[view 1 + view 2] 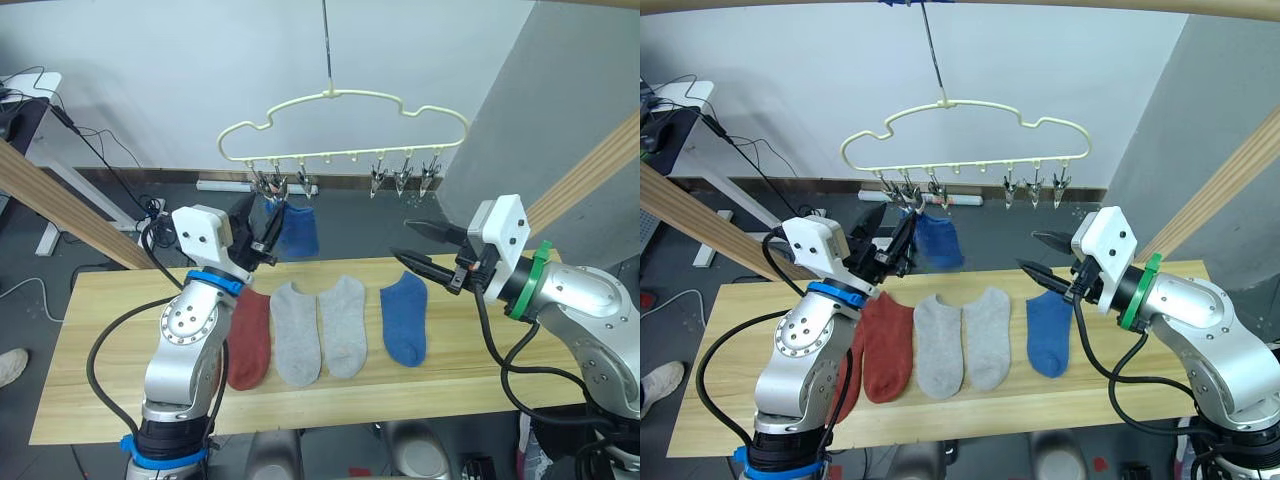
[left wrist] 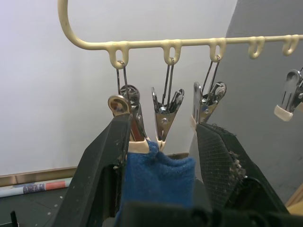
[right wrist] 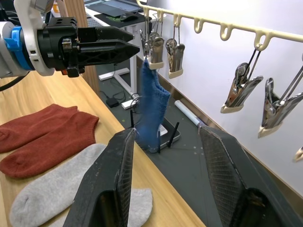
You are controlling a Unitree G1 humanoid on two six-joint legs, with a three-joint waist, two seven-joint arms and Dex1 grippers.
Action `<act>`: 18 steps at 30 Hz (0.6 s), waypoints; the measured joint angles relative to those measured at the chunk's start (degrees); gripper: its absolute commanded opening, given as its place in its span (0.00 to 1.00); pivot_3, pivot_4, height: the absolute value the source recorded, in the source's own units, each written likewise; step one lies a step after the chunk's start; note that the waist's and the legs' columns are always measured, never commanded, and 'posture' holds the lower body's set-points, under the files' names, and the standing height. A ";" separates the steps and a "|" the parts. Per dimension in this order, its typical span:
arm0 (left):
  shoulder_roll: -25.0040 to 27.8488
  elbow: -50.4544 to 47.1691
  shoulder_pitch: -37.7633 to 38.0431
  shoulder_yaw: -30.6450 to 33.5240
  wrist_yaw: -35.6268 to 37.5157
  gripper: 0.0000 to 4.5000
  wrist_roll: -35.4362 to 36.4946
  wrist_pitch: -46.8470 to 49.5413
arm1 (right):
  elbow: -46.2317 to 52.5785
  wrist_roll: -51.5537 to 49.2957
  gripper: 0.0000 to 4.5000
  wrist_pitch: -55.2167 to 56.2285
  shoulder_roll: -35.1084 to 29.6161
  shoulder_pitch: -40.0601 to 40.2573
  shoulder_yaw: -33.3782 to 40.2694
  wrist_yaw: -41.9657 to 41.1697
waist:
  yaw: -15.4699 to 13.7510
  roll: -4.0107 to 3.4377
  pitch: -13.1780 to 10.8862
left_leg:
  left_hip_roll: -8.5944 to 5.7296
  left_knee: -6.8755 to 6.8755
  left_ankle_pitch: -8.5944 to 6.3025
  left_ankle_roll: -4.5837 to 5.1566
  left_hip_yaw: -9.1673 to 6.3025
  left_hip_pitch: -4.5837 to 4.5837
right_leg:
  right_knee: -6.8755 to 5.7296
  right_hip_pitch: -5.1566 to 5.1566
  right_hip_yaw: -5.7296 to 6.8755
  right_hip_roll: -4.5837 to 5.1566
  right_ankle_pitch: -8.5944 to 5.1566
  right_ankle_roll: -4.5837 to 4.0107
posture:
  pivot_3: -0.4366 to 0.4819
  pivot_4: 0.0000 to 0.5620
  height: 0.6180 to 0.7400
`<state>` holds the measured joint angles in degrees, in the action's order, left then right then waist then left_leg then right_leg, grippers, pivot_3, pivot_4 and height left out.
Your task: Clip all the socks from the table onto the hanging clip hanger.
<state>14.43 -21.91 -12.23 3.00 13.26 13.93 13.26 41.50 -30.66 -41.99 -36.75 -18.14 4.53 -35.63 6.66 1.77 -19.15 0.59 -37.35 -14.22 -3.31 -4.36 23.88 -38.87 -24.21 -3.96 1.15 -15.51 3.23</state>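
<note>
Hanger: a cream clip hanger (image 1: pixel 340 125) is hanging from a thin rod above the far edge of the table (image 1: pixel 120 300); metal clips are dangling in a row from its lower bar, three at the robot's left end and three at the right end, with bare loops between them.

Hung sock: one blue sock (image 1: pixel 298 231) is hanging by its cuff from a clip (image 2: pixel 135 124) in the left group; the left wrist view is showing the clip's cream tips biting the blue fabric.

Left gripper: the left gripper (image 1: pixel 262 232) is raised to the left clips; its black fingers (image 2: pixel 102 165) are standing apart, one on each side of the hung sock's top, gripping nothing.

Right gripper: the right gripper (image 1: pixel 420 248) is hovering above the table's right part, pointing toward the hanger; its two fingers (image 3: pixel 116 175) are partly open and holding nothing.

Socks on table: two rust-red socks (image 1: pixel 885 345) are lying side by side at the left, partly behind the left arm; two light grey socks (image 1: pixel 320 332) are lying just beside them, touching each other along their inner edges; a second blue sock (image 1: pixel 404 318) is lying to their right, a little apart, below the right gripper.
</note>
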 measured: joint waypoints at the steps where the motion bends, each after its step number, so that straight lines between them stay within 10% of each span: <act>1: -0.34 0.44 -0.29 -0.16 -0.02 0.52 -0.11 -0.20 | 0.05 -0.12 0.50 0.00 -0.14 -0.02 0.12 0.21 | 0.03 0.00 0.00 | 0.00 0.00 0.00 0.00 0.00 0.00 | 0.00 0.01 0.00 0.00 0.00 0.00 | 0.18 0.60 1.00; 18: -1.72 6.79 -3.39 0.03 -0.28 0.52 -2.63 -3.82 | 1.11 -2.22 0.50 -0.62 -1.29 0.82 1.10 2.09 | 1.50 0.00 0.00 | -0.02 -0.26 -0.01 0.01 -0.01 0.02 | -0.08 0.05 0.00 -0.09 0.00 0.00 | 0.15 0.60 1.00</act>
<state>12.72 -15.12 -15.62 3.03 12.97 11.30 9.45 42.61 -32.88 -42.61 -38.04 -17.32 5.63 -33.55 8.16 1.78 -19.16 0.57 -37.61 -14.23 -3.30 -4.37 23.90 -38.96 -24.15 -3.97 1.06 -15.51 3.23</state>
